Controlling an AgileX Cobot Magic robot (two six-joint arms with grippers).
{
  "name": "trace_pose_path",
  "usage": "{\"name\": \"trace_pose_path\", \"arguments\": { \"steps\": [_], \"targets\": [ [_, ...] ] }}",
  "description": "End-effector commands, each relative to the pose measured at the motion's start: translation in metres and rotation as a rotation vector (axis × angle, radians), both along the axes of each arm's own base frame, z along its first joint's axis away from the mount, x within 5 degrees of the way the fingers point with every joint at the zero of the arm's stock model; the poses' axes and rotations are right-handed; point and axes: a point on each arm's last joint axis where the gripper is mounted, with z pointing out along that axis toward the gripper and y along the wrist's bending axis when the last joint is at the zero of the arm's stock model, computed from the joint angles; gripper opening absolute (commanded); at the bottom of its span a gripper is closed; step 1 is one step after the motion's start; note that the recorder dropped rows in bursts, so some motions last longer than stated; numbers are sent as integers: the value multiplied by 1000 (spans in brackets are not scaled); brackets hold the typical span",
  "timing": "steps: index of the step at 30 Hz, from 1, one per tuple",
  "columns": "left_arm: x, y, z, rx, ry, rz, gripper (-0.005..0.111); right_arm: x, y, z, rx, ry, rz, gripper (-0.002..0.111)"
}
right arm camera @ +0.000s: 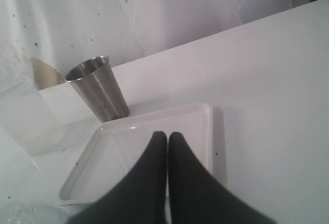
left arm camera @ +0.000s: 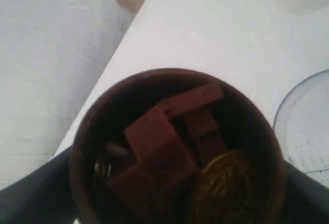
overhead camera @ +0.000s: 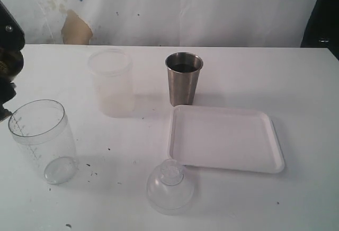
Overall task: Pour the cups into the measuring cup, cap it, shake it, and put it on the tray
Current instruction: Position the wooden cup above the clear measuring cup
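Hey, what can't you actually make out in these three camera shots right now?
Left wrist view: the wooden cup has blurred contents; the frame edge cuts off the measuring cup.
Exterior view: wooden cup partly out of frame; left edge cuts off the left arm; inside of the steel tumbler too dark.
Right wrist view: the shut right end effector covers part of the tray.

Right fingers were pressed together, tips short of the white tray. The steel tumbler stood upright on the bench beyond them, right by the tray's far rim.
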Motion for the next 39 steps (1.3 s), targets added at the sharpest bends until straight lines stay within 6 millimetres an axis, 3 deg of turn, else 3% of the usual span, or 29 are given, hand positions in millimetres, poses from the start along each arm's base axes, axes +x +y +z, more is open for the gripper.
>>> {"name": "trace_pose_path", "arguments": {
  "steps": [1,17,29,39],
  "targets": [
    [-6,2,7,145,-58,34,0,0,0,-1,-2,-10,-6,0],
    [-9,3,-9,242,-47,19,0,0,0,-1,-2,-10,-6,0],
    [2,-20,-31,444,-6,-13,0,0,0,-1,-2,-10,-6,0],
    [2,-25,-31,551,-33,-5,0,0,0,-1,-2,-10,-6,0]
  ]
}}
